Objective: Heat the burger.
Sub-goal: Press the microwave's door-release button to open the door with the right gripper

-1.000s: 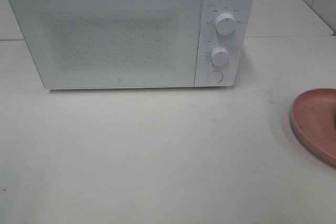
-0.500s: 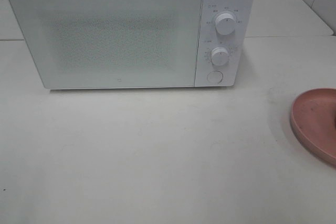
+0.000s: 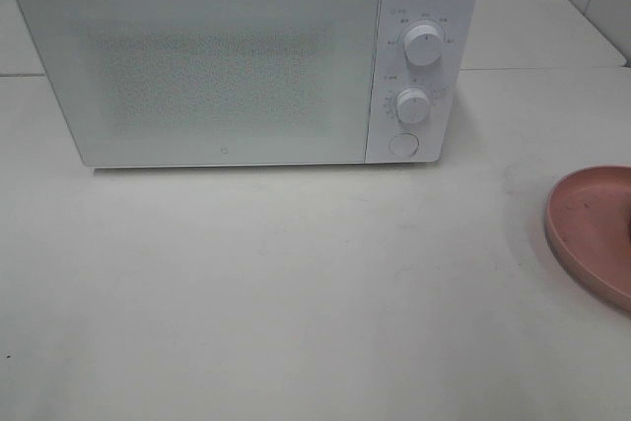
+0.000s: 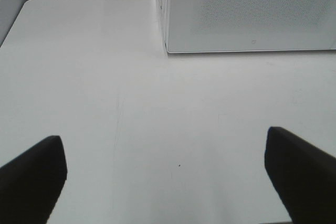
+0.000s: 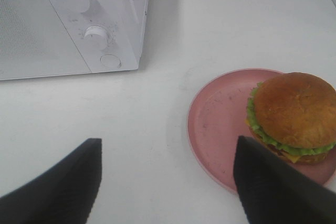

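In the high view you see the white microwave standing on the pale table with its door closed; two knobs sit one above the other beside the door, with a round button under them; the pink plate lies at the right edge, cut by the frame.

In the left wrist view you see the left gripper above the bare table, near a front corner of the microwave; its jaws stand wide apart and hold nothing.

In the right wrist view you see the right gripper with jaws apart, also gripping nothing; the burger sits on the pink plate, on the side away from the microwave; it stands upright, its axis vertical, the bun dome pointing up; green lettuce and yellow cheese show under the bun.
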`<action>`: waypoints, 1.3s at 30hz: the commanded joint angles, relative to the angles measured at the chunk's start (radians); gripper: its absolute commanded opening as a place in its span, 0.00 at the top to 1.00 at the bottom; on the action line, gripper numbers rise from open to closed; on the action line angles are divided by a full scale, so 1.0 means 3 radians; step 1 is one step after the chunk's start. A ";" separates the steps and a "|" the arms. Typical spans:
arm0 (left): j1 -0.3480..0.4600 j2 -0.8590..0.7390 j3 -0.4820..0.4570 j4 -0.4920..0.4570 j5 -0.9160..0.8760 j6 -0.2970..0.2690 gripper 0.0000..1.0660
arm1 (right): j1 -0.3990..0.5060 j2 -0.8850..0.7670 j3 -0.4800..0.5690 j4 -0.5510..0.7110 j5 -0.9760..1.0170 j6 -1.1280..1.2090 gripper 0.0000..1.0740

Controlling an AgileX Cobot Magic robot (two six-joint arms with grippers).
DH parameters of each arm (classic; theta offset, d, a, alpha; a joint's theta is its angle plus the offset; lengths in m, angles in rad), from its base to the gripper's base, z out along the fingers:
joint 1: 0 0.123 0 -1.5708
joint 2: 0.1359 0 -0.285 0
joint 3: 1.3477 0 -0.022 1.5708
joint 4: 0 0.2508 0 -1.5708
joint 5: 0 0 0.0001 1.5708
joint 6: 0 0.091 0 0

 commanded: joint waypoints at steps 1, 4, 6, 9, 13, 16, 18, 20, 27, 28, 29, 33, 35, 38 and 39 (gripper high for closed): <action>-0.0017 -0.0080 0.0017 -0.0027 -0.0057 0.0013 0.09 | 0.0007 0.0107 -0.0030 0.0007 -0.0140 0.0017 0.36; -0.0017 -0.0080 0.0017 -0.0027 -0.0057 0.0013 0.09 | 0.0007 0.0243 -0.0030 0.0007 -0.0267 0.0017 0.36; -0.0017 -0.0080 0.0017 -0.0027 -0.0057 0.0013 0.09 | 0.0007 0.0407 -0.0030 0.0007 -0.0403 0.0017 0.36; -0.0017 -0.0080 0.0017 -0.0027 -0.0057 0.0013 0.09 | 0.0007 0.0563 -0.0030 0.0007 -0.0527 0.0017 0.36; -0.0017 -0.0080 0.0017 -0.0027 -0.0057 0.0013 0.09 | 0.0007 0.0717 -0.0030 0.0007 -0.0653 0.0017 0.36; -0.0017 -0.0080 0.0017 -0.0027 -0.0057 0.0013 0.09 | 0.0007 0.0920 -0.0030 0.0007 -0.0830 0.0017 0.36; -0.0017 -0.0080 0.0017 -0.0027 -0.0057 0.0013 0.09 | 0.0007 0.0970 -0.0030 0.0007 -0.0883 0.0017 0.36; -0.0017 -0.0080 0.0017 -0.0027 -0.0057 0.0013 0.09 | 0.0007 0.1113 -0.0030 0.0007 -0.1017 0.0017 0.36; -0.0017 -0.0080 0.0017 -0.0027 -0.0057 0.0013 0.09 | 0.0007 0.1390 -0.0030 0.0007 -0.1323 0.0017 0.36; -0.0017 -0.0080 0.0017 -0.0027 -0.0057 0.0013 0.09 | 0.0007 0.1473 -0.0030 0.0007 -0.1437 0.0017 0.36; -0.0017 -0.0080 0.0017 -0.0027 -0.0057 0.0013 0.09 | 0.0007 0.1567 -0.0030 0.0007 -0.1563 0.0017 0.36; -0.0017 -0.0080 0.0017 -0.0027 -0.0057 0.0013 0.09 | 0.0007 0.1690 -0.0030 0.0007 -0.1760 0.0017 0.36; -0.0017 -0.0080 0.0017 -0.0027 -0.0057 0.0013 0.09 | 0.0007 0.1737 -0.0030 0.0007 -0.1840 0.0017 0.36; -0.0017 -0.0080 0.0017 -0.0027 -0.0057 0.0013 0.09 | 0.0007 0.1837 -0.0023 -0.0010 -0.2087 0.0003 0.36; -0.0017 -0.0080 0.0017 -0.0027 -0.0057 0.0013 0.09 | 0.0007 0.1887 0.0017 -0.0010 -0.2293 0.0003 0.36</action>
